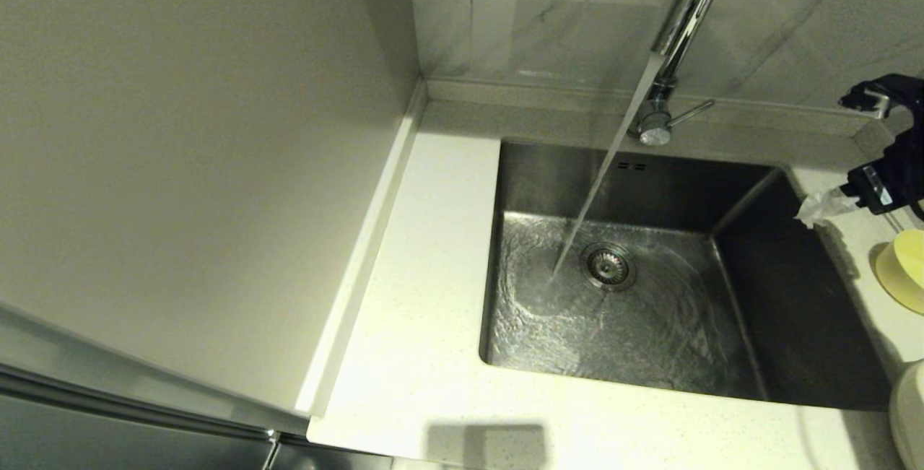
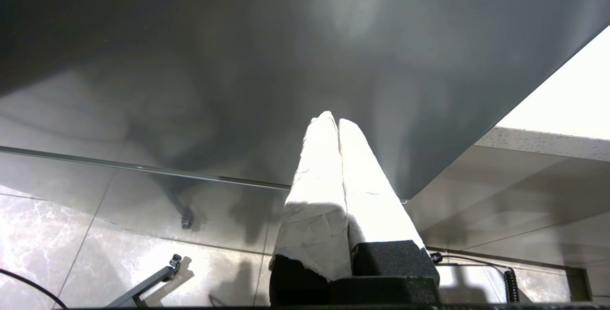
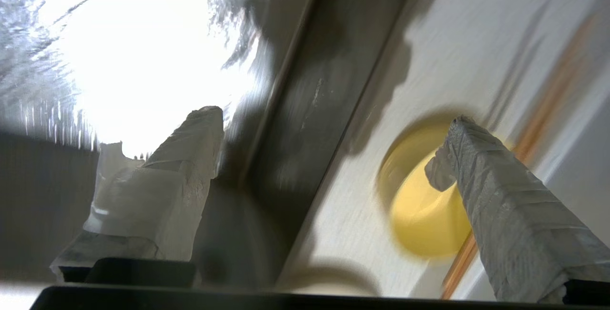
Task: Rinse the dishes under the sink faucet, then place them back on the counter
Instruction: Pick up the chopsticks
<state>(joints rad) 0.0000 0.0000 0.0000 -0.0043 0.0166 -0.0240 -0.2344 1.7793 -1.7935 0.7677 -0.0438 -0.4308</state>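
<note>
I am holding my right claw wide open and empty above one yellow bowl and two chopsticks on the desk, my left claw parked shut, no writing showing.

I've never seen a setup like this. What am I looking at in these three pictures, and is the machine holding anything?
It is a two-armed robot at a kitchen sink. The head view looks down: the faucet runs water into the steel sink, set in the counter. The right gripper, seen from its own wrist camera, is open and empty above the sink's edge, near the yellow bowl and chopsticks. The left gripper, shut and empty, is parked above counter height. A plate edge shows at the right.
</note>
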